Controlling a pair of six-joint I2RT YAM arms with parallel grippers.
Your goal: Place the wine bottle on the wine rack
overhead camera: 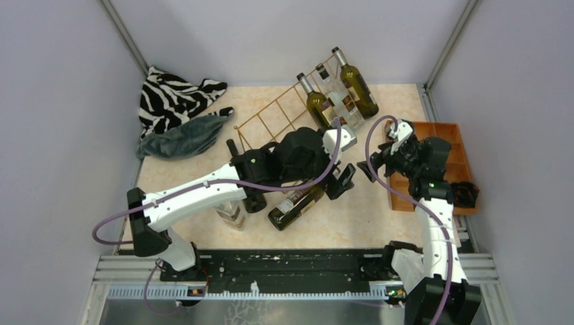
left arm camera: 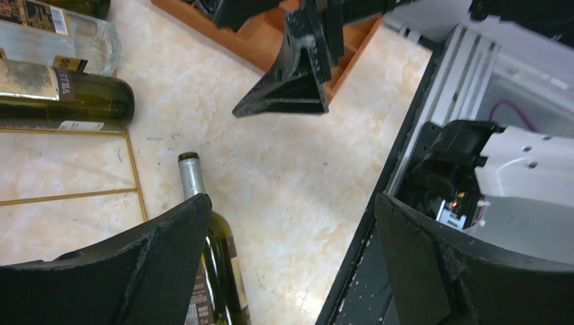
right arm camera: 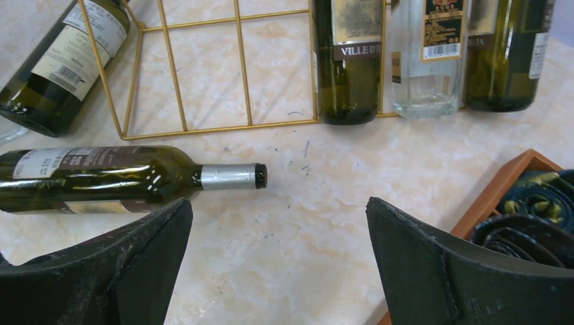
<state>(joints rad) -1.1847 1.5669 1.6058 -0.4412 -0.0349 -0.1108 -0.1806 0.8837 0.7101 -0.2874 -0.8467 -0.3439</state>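
Note:
A dark green wine bottle [overhead camera: 295, 206] lies on its side on the table, its foil neck [right arm camera: 230, 176] pointing toward the right arm. It also shows in the left wrist view [left arm camera: 220, 264], partly under my left finger. The gold wire wine rack [overhead camera: 277, 112] stands at the back and holds three bottles [overhead camera: 338, 95] at its right end. My left gripper [overhead camera: 344, 179] is open and empty, hovering over the bottle's neck end [left arm camera: 291, 203]. My right gripper [overhead camera: 376, 164] is open and empty, just right of the bottle's mouth [right arm camera: 279, 203].
An orange compartment tray [overhead camera: 452, 139] holding dark rolled items sits at the right. A zebra cloth [overhead camera: 172, 95] and a grey-blue cloth [overhead camera: 183, 139] lie at the back left. A clear bottle [overhead camera: 232, 215] lies under my left arm. Another green bottle [right arm camera: 61, 57] lies by the rack.

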